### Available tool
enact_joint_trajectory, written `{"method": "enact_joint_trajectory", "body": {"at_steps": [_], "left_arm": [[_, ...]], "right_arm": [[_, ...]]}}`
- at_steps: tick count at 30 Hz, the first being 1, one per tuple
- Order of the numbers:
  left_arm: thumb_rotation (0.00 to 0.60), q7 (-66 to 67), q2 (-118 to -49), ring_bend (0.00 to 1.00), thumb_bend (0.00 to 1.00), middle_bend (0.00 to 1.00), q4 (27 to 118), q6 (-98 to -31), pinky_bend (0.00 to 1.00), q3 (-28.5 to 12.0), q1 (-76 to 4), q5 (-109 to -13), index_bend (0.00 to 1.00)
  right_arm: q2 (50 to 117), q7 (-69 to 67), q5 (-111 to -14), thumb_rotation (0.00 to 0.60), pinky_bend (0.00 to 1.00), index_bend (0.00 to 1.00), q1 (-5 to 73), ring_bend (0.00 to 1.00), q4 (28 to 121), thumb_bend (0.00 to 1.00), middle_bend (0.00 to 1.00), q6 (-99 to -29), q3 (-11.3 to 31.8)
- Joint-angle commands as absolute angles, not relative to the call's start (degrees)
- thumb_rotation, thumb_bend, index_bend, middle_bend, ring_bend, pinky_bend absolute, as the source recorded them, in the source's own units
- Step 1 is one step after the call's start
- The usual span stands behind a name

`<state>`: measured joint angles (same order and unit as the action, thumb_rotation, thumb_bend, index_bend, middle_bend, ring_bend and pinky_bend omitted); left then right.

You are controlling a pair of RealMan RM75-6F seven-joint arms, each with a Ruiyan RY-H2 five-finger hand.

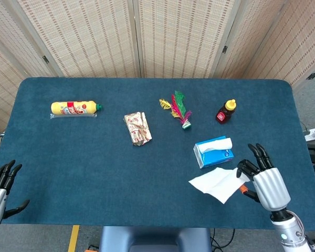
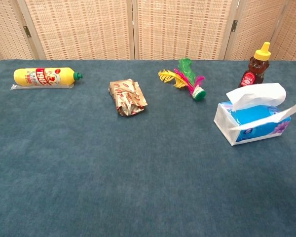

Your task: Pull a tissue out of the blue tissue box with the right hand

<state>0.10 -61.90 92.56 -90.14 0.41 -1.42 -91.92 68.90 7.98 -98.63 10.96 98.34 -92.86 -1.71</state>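
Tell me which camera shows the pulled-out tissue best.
The head view. There the whole tissue shows as a white sheet spread out, near the front of the blue tissue box, its right edge at the right hand. The chest view catches only a thin white strip of it edge-on, crossing the box.

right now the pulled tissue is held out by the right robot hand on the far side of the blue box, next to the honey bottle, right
Not quite. The pulled tissue is held by the right robot hand on the near side of the blue box, toward the table's front edge, away from the honey bottle. The head view shows this.
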Motion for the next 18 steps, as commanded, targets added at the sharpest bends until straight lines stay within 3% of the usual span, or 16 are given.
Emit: {"method": "enact_joint_trajectory", "body": {"at_steps": [1, 5, 7, 8, 12, 15, 18], "left_arm": [[0.6, 0.33, -62.0, 0.0, 0.25, 0.0, 92.49, -89.91, 0.14, 0.42, -1.48, -91.81, 0.0], [0.6, 0.83, -62.19, 0.0, 0.25, 0.0, 92.45, -89.54, 0.14, 0.43, -1.64, -91.73, 0.0], [0.6, 0.96, -62.27, 0.0, 0.25, 0.0, 92.44, -89.49, 0.14, 0.41, -1.68, -91.7, 0.0], [0.6, 1.04, -62.3, 0.0, 0.25, 0.0, 92.42, -89.43, 0.14, 0.41, -1.7, -91.66, 0.0], [0.6, 1.13, -62.39, 0.0, 0.25, 0.0, 92.38, -89.31, 0.14, 0.5, -1.76, -91.77, 0.0], [0.6, 1.09, -62.43, 0.0, 0.25, 0.0, 92.27, -89.52, 0.14, 0.51, -1.71, -91.94, 0.0], [0.6, 1.01, -62.42, 0.0, 0.25, 0.0, 92.23, -89.57, 0.14, 0.5, -1.69, -91.91, 0.0]], "right_arm": [[71.36, 2.93, -95.62, 0.6, 0.0, 0.62, 9.53, 0.05, 91.36, 0.41, 0.41, -91.25, -2.37], [71.2, 2.41, -93.61, 0.6, 0.0, 0.6, 9.77, 0.03, 90.23, 0.4, 0.35, -88.86, -1.76], [70.59, 2.89, -93.1, 0.6, 0.0, 0.49, 9.9, 0.01, 90.78, 0.39, 0.27, -87.64, -1.84], [70.19, 3.3, -92.76, 0.6, 0.0, 0.38, 9.92, 0.0, 91.29, 0.36, 0.2, -86.93, -1.9], [68.91, 5.12, -91.46, 0.6, 0.0, 0.09, 9.74, 0.0, 93.61, 0.28, 0.07, -85.34, -1.82], [68.45, 5.07, -91.6, 0.6, 0.0, 0.0, 9.53, 0.0, 94.31, 0.22, 0.01, -85.39, -1.61], [68.19, 4.93, -92.26, 0.6, 0.0, 0.0, 9.31, 0.0, 94.52, 0.2, 0.0, -85.73, -1.54]]}}
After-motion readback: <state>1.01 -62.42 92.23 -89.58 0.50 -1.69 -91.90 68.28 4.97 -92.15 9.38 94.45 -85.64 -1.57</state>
